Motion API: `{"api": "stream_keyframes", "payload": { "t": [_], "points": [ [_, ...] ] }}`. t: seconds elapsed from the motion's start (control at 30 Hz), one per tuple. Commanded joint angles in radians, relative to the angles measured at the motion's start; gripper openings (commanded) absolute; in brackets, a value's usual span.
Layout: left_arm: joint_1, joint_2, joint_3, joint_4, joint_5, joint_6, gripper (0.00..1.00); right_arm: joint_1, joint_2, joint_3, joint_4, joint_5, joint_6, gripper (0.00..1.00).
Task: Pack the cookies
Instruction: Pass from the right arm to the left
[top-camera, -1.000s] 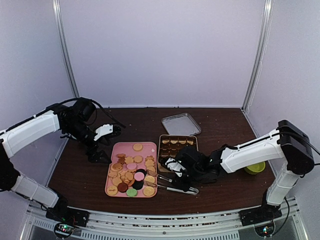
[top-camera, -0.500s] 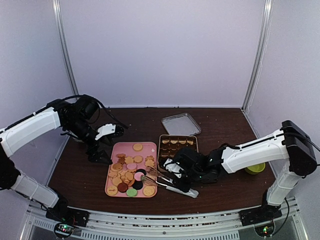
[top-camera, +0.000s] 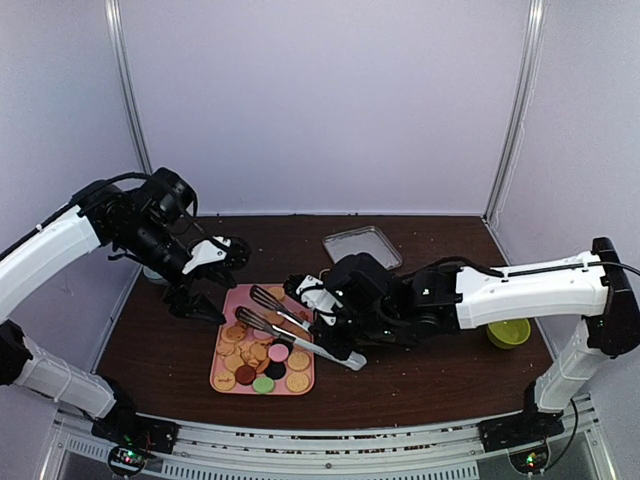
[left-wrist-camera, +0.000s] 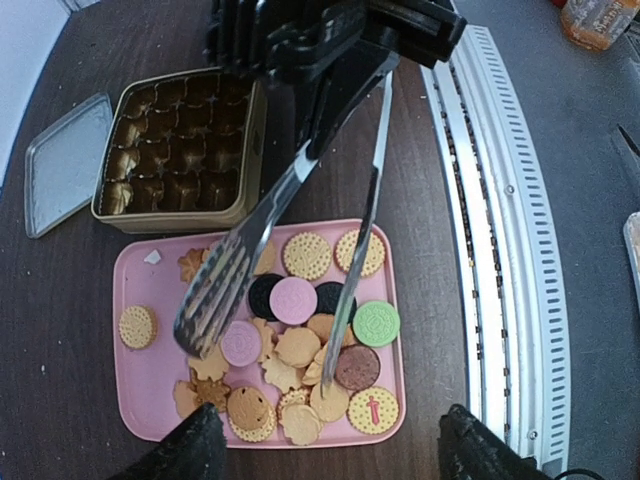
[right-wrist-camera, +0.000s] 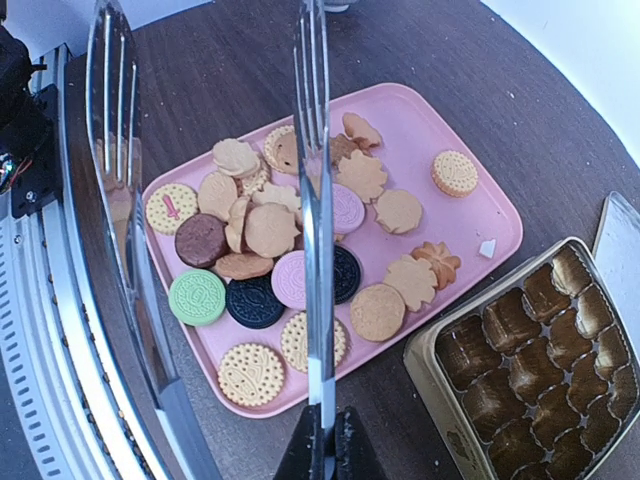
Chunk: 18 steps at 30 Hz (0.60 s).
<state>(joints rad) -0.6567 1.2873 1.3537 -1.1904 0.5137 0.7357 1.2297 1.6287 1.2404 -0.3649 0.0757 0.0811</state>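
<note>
We log a pink rectangular plastic tray (right-wrist-camera: 415, 125) on the dark brown wooden table (top-camera: 440, 375). Just beside it, a gold square metal tin (left-wrist-camera: 175, 216) with brown plastic compartments (right-wrist-camera: 505, 330); silver-grey metal lid (top-camera: 362, 247) behind. Over the tray, slotted steel tongs (left-wrist-camera: 225, 280), arms apart. Far right, a yellow-green bowl (top-camera: 509, 333).

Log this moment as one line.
right gripper: shut on tongs | tongs: open over cookies on pink tray | left gripper: open, empty | tin: uncovered

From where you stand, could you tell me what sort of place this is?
Probably a robot lab test booth: plain pale walls on metal posts, two arms bolted to a slotted rail, and a pink tray of cookies staged beside a gold tin.
</note>
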Motion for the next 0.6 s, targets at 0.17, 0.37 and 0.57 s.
{"api": "stream_keyframes", "payload": {
  "t": [0.17,0.37,0.57],
  "points": [
    [-0.087,0.021,-0.031,0.047,-0.088,-0.01,0.57,0.034,0.058,0.059,-0.016,0.034,-0.005,0.0],
    [-0.096,0.035,-0.059,0.067,-0.137,-0.035,0.52,0.037,0.09,0.1,-0.015,0.042,-0.012,0.0],
    [-0.097,0.028,-0.086,0.106,-0.138,-0.066,0.47,0.043,0.108,0.134,-0.012,0.051,-0.02,0.0]
  ]
}}
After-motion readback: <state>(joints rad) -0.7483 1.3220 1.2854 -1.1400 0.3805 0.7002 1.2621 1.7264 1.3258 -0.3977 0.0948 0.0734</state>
